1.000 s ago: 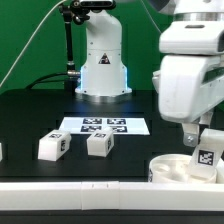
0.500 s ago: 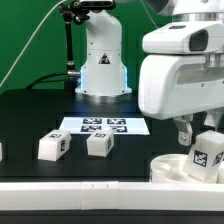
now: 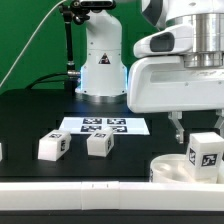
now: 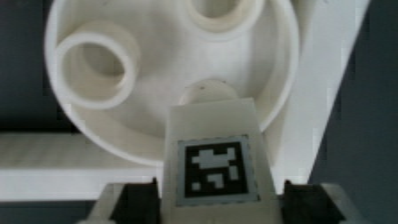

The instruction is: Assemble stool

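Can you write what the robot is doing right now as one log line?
gripper: shut on leg | leg: over seat | loose legs: two, on table

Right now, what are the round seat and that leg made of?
The seat: probably white plastic, smooth; even colour, rounded moulded sockets. The leg: likely the same plastic; its black-and-white tag looks like printed paper.

the exterior camera sits low and close at the table edge, facing the robot base at 12 o'clock, while the wrist camera looks down from very near, both sharing the leg and seat at 4 o'clock of the exterior view.
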